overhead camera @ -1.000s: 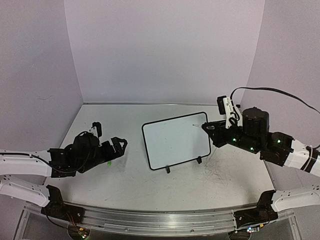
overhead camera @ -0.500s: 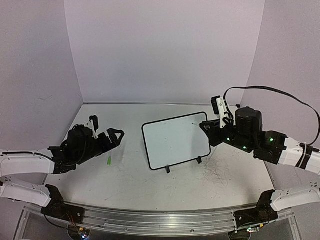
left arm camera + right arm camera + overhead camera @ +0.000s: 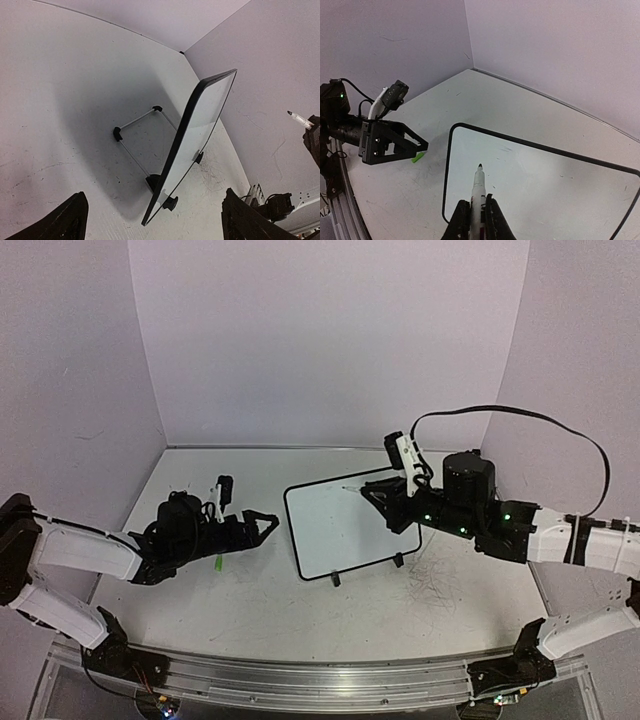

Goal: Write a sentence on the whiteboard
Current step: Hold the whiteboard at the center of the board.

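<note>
Top external view: big scuffed table (image 3: pixel 260 610), whiteboard (image 3: pixel 350 530) propped up in its middle. Left gripper (image 3: pixel 262 527) hangs just left of it, fingers spread wide. Right gripper (image 3: pixel 375 496) pinches a marker (image 3: pixel 478 192) pointed at the board. Small green piece (image 3: pixel 217 563) lies near the left gripper.

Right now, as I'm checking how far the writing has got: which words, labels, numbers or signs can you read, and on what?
No readable text anywhere.
The whiteboard: no legible words, only a faint short mark in the right wrist view.
The marker in the right gripper: no label readable.
The table: grey scuffs, not writing.
</note>
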You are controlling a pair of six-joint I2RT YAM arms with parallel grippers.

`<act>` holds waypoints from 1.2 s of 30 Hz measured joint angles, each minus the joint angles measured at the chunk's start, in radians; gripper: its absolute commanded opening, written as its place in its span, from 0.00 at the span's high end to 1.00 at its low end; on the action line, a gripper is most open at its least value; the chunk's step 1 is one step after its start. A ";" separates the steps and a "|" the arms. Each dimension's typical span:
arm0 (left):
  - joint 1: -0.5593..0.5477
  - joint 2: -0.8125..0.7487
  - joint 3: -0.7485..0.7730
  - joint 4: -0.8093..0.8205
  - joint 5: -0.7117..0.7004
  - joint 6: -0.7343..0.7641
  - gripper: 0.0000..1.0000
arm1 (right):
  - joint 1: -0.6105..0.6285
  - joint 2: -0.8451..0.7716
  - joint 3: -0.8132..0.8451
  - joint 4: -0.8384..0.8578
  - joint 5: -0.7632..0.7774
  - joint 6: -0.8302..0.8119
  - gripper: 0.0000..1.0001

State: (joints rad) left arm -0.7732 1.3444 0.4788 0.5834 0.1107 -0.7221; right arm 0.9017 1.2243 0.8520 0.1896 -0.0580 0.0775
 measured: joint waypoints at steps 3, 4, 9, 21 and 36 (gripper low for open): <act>0.002 0.023 0.009 0.040 0.026 -0.001 0.07 | 0.016 0.048 -0.003 0.042 0.012 -0.005 1.00; 0.002 0.030 0.011 0.052 0.032 -0.002 0.08 | 0.020 0.055 -0.009 0.051 0.016 -0.007 1.00; 0.016 0.050 0.012 0.095 0.076 -0.003 0.08 | 0.029 0.058 -0.064 0.117 0.028 -0.012 1.00; 0.041 0.078 0.013 0.162 0.132 -0.006 0.16 | 0.029 -0.047 -0.185 0.242 0.125 -0.002 1.00; 0.041 0.212 0.106 0.233 0.193 0.035 0.37 | 0.029 -0.023 -0.198 0.265 0.128 -0.007 1.00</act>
State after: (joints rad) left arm -0.7319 1.5567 0.5852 0.8161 0.3035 -0.6874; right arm 0.9306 1.2011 0.6545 0.4550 0.0696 0.0707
